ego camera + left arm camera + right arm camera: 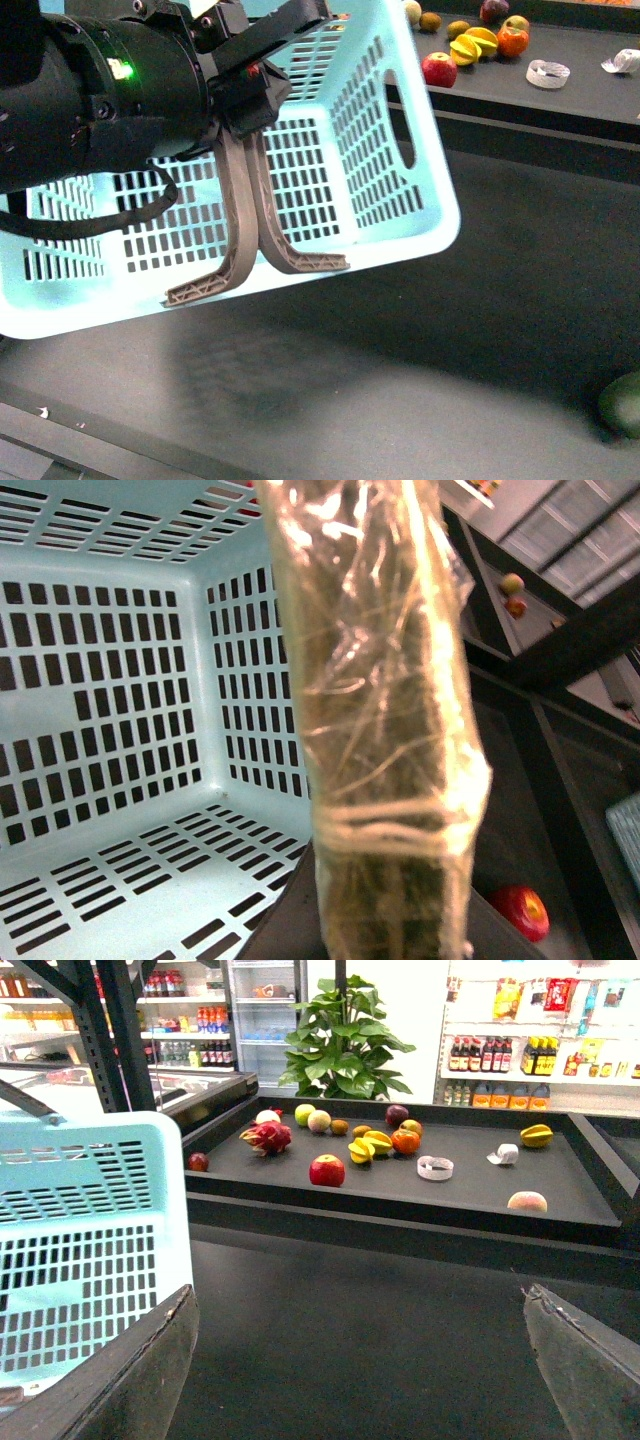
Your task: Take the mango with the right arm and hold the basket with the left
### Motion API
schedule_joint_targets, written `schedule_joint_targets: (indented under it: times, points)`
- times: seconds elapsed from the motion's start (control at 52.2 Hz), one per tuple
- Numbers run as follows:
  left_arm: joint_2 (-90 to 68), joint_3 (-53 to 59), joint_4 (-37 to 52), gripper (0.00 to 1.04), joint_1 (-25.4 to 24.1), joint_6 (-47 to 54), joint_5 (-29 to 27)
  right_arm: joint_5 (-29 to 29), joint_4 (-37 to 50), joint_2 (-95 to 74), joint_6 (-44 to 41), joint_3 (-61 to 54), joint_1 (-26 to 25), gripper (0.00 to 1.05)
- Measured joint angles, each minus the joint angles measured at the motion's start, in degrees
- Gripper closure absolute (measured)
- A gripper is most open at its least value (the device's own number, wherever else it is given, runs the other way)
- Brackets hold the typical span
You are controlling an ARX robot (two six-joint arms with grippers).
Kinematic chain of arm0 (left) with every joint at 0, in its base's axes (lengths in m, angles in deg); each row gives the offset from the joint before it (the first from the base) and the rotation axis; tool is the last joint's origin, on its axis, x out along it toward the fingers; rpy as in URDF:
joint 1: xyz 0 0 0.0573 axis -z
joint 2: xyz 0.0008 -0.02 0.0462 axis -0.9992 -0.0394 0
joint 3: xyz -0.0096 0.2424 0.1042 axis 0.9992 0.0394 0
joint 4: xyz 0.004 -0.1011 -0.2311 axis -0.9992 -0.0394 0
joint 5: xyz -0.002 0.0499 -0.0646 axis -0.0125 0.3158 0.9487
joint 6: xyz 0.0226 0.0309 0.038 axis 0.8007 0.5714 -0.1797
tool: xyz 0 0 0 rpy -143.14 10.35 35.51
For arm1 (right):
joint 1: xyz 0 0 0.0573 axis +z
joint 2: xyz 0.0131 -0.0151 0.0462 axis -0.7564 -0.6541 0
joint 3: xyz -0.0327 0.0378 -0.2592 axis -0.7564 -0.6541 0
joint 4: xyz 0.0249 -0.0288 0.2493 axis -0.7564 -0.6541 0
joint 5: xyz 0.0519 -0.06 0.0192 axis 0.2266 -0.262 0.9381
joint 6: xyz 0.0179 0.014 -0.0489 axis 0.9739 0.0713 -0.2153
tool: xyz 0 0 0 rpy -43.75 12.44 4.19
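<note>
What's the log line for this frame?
left tool: shut on taped handle | basket: tilted | right tool: open, empty | mango: on far tray, untouched

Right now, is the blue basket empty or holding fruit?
Empty as far as visible: the basket shows a bare slotted floor and walls, though its taped handle hides part.

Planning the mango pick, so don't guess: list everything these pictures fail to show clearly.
- Right wrist view: small smooth yellow oval fruit, too small to confirm as the mango; outside the front view.
- Front view: dark green oval fruit, cut off by the right edge and blurred.
- Left wrist view: tape-wrapped handle hides part of the inside of the pale blue slotted plastic basket.
- Front view: black left arm covers the basket's left side.
</note>
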Motion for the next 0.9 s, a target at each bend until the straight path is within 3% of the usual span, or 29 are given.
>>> schedule_joint_targets:
  times: [0.172, 0.421, 0.9]
  points:
    - [2.89, 3.91, 1.75, 0.97, 3.37, 4.83, 3.56, -0.02, 0.00, 0.00, 0.00, 0.00, 0.00, 0.08]
    - [4.15, 4.61, 3.02, 0.97, 7.72, 9.90, 3.52, 0.00, 0.00, 0.00, 0.00, 0.00, 0.00, 0.08]
    - [0.68, 4.24, 7.43, 0.97, 11.06, 10.91, 6.19, 0.00, 0.00, 0.00, 0.00, 0.00, 0.00, 0.08]
